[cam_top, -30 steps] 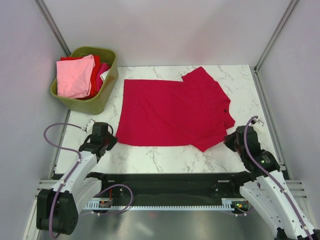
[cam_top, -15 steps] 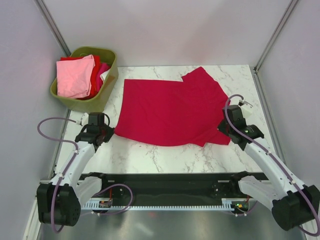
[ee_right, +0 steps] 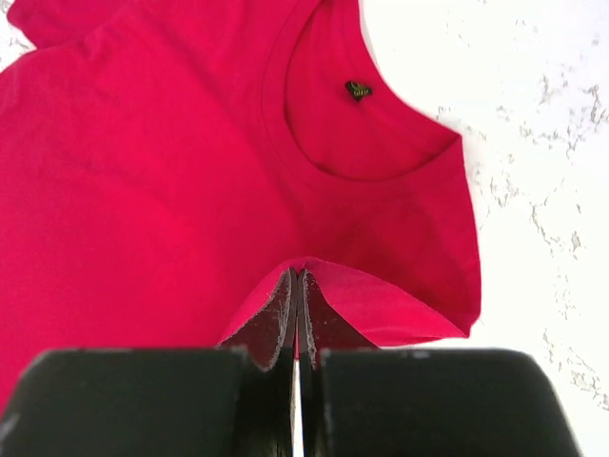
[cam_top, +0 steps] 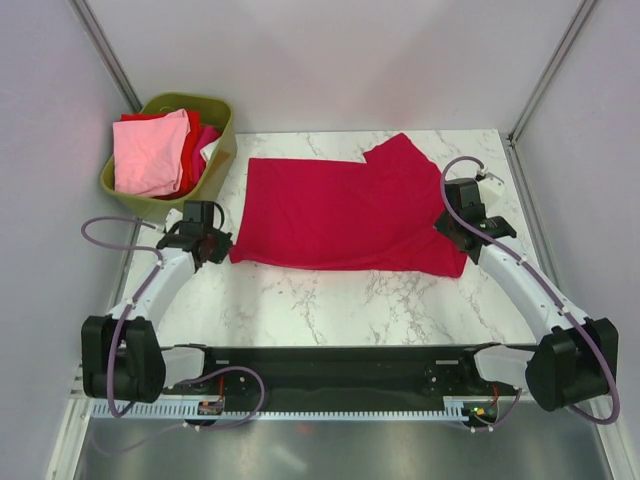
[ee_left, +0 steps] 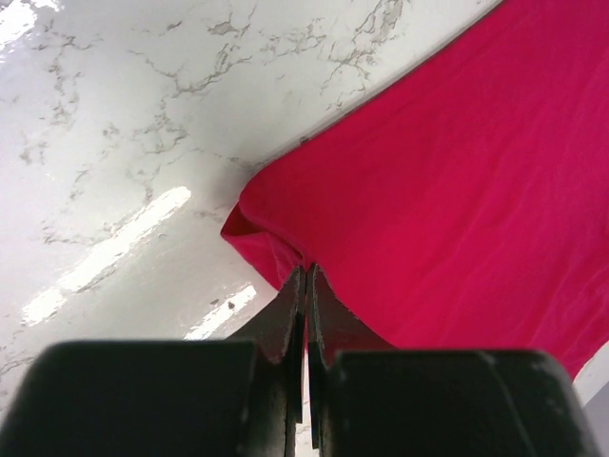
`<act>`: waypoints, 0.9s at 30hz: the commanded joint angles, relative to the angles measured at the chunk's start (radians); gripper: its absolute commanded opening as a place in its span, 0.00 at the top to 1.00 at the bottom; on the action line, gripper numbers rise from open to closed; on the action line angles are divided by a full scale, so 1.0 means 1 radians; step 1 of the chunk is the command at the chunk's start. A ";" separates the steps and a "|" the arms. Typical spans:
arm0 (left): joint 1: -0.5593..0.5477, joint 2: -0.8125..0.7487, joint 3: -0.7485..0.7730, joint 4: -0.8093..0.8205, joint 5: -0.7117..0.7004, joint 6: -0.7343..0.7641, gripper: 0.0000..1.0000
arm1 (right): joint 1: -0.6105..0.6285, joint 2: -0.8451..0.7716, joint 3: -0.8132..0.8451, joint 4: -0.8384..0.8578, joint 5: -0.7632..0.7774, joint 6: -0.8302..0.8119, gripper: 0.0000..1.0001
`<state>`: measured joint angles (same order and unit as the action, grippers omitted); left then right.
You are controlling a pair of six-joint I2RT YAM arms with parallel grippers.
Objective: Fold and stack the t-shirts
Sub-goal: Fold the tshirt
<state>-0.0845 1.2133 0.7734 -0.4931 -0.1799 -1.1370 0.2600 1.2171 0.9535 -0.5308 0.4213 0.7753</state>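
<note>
On the marble table (cam_top: pixel 330 300), the crimson t-shirt (cam_top: pixel 345 215) is shown spread flat, its near edge pinched at either end by the closed left gripper (ee_left: pixel 304 278) and right gripper (ee_right: pixel 296 276). The cloth is judged light and limp, and is best taken at its edge corners.

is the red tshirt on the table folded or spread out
Mostly spread, fold barely begun: the crimson t-shirt lies flat, but the left tool and right tool each pinch its near edge, cloth doubled there.
</note>
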 commanded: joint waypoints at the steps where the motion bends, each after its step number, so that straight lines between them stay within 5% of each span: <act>1: 0.005 0.054 0.079 0.002 -0.027 -0.072 0.98 | -0.021 0.038 0.085 0.054 0.022 -0.044 1.00; 27: 0.005 0.400 0.351 0.007 -0.055 -0.089 0.98 | -0.154 0.416 0.346 0.123 -0.122 -0.166 1.00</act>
<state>-0.0845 1.5879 1.0740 -0.4919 -0.2031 -1.1831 0.1108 1.6096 1.2358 -0.4450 0.3176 0.6376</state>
